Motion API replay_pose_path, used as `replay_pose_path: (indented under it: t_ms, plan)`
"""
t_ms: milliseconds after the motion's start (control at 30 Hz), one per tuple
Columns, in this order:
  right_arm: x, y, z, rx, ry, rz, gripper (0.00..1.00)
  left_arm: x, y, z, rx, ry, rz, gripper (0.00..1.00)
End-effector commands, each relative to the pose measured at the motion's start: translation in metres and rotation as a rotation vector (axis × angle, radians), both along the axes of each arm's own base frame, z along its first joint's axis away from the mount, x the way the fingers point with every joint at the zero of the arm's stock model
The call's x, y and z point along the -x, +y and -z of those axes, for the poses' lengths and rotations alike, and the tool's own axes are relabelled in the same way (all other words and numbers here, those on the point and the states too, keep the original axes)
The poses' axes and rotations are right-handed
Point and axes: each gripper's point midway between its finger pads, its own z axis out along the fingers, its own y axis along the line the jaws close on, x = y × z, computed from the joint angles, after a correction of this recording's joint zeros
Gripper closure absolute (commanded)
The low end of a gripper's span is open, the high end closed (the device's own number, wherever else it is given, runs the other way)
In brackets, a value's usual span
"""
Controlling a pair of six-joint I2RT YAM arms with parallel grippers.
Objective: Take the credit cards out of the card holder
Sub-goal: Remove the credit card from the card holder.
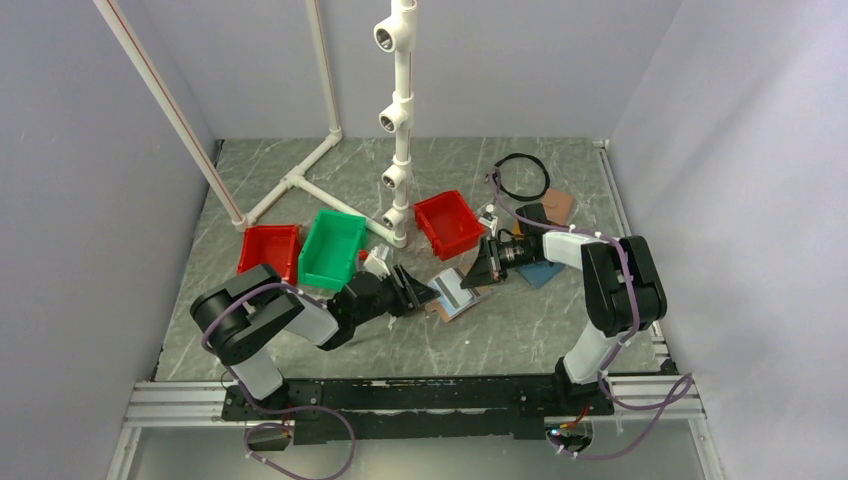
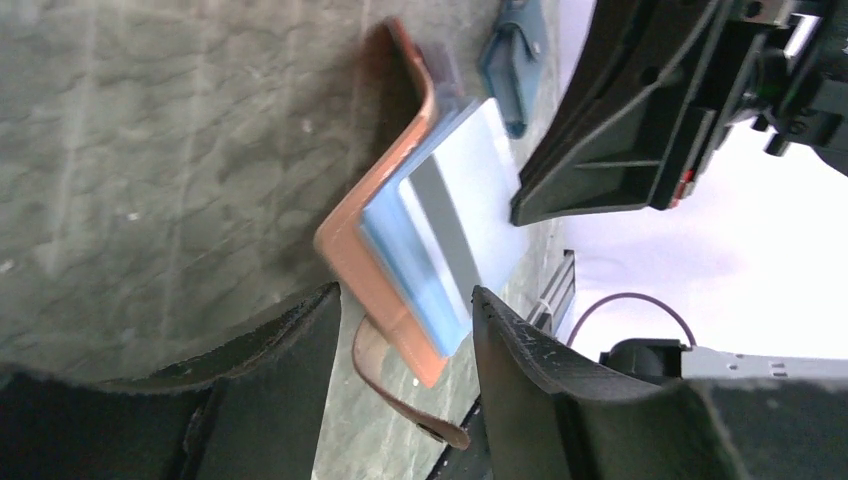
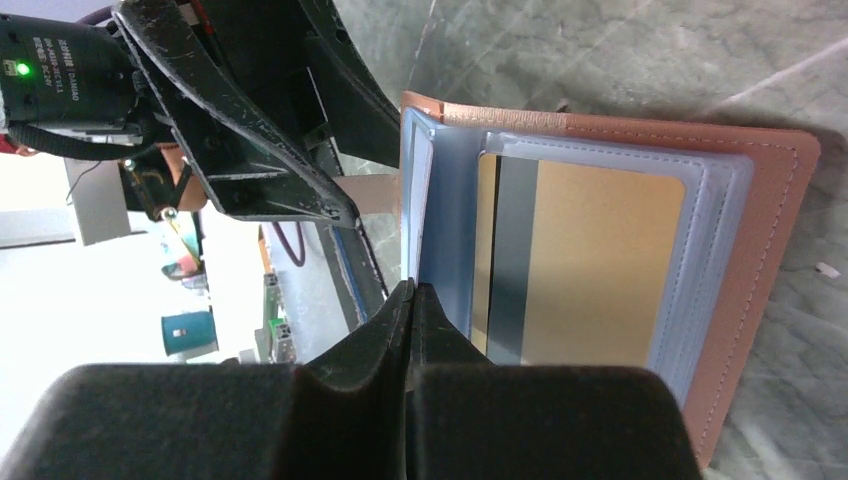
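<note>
My right gripper [image 3: 410, 292] is pinched tight at the light blue inner leaf [image 3: 445, 200] of the pinkish-tan leather card holder [image 3: 760, 200]. My left gripper [image 2: 405, 295] straddles its corner, jaws apart.

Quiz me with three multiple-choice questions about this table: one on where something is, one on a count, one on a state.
1. Where is the card holder?
A. in a bin
B. on the table
C. hanging on the white pipes

2. How many red bins are there?
A. three
B. one
C. two

3. The card holder is
A. open
B. snapped shut
C. cut in two

Answers:
1 B, it rests on the grey tabletop.
2 C, one stands left of the green bin and one to its right.
3 A, a gold card shows in its inner pocket.
</note>
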Motion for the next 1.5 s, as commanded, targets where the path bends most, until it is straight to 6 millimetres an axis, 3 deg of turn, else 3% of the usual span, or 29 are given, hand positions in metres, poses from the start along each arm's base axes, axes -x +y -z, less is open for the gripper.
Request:
replay_pose_path:
  t_ms: [0,100,233,367,533,700,767,833,867,1100,1467]
  plan:
    - [0.002,0.005,-0.025,-0.087,-0.06,-0.029,1.0,-0.004,-0.013,-0.046,0.115,-0.133,0.046,0.44]
    - [0.001,0.004,-0.024,-0.085,-0.056,-0.026,1.0,-0.005,-0.012,-0.046,0.106,-0.129,0.037,0.44]
    - [0.002,0.004,-0.025,-0.108,-0.047,-0.031,1.0,-0.006,-0.009,-0.028,0.018,-0.056,0.023,0.43]
    - [0.002,0.003,-0.025,-0.118,-0.04,-0.033,1.0,-0.006,-0.011,-0.028,0.038,-0.068,0.025,0.43]
    - [0.002,0.002,-0.022,-0.114,-0.031,-0.028,1.0,-0.008,-0.017,-0.031,0.085,-0.087,0.039,0.52]
    - [0.002,0.001,-0.018,-0.104,-0.018,-0.024,1.0,-0.01,-0.019,-0.039,0.107,-0.125,0.046,0.66]
    - [0.001,0.0,-0.015,-0.092,-0.018,-0.022,1.0,-0.01,-0.019,-0.042,0.109,-0.138,0.054,0.78]
    - [-0.001,-0.002,-0.012,-0.073,-0.02,-0.015,1.0,-0.01,-0.018,-0.045,0.117,-0.152,0.06,0.98]
    - [-0.002,-0.003,-0.01,-0.063,-0.021,-0.009,1.0,-0.01,-0.016,-0.045,0.119,-0.153,0.059,1.0]
    - [-0.011,-0.017,0.005,0.01,-0.014,0.052,1.0,-0.008,0.007,-0.016,0.093,-0.068,0.021,1.0]
    - [-0.015,-0.025,0.016,0.059,-0.003,0.08,1.0,-0.007,0.024,0.021,0.044,0.058,-0.005,1.0]
